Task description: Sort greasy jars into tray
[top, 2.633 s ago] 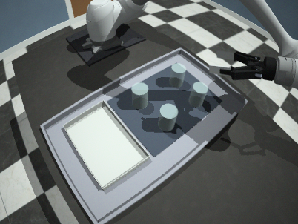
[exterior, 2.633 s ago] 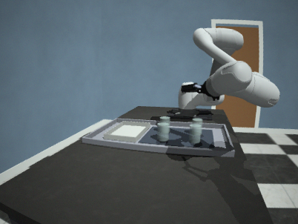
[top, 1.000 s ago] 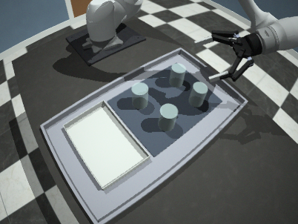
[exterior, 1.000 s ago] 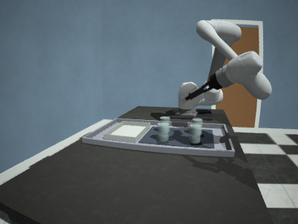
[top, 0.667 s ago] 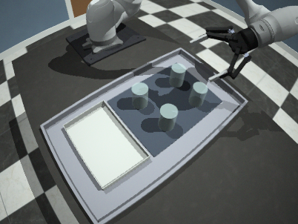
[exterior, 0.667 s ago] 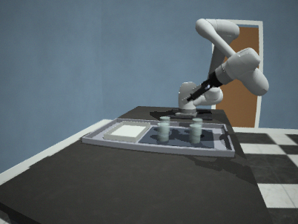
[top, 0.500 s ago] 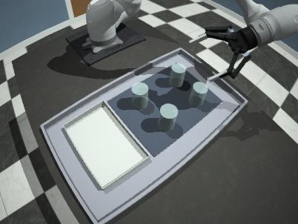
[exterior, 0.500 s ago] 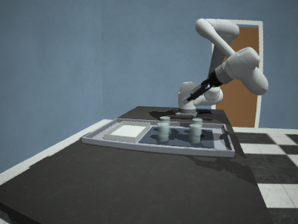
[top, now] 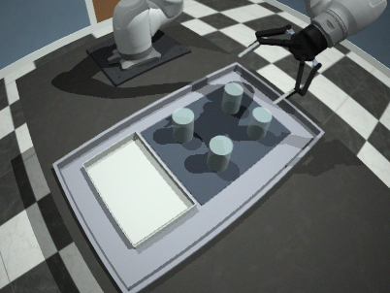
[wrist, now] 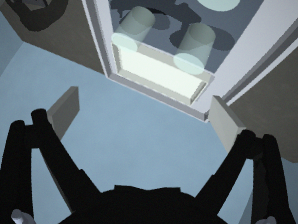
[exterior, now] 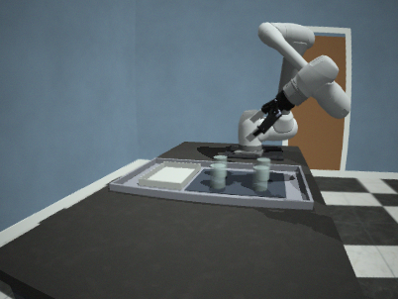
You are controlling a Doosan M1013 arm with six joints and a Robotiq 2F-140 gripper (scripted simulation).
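Four pale green glass jars stand mouth down and apart on the dark mat: a back left jar, a front left jar, a back right jar and a front right jar. The cream tray beside the mat is empty. My gripper is wide open and empty, tilted, in the air at the mat's right end, above the jars. Grease cannot be seen.
The mat and tray lie on a light grey steel table top with a raised rim around it. The robot's base stands behind it on a dark surface. A checkered floor lies around.
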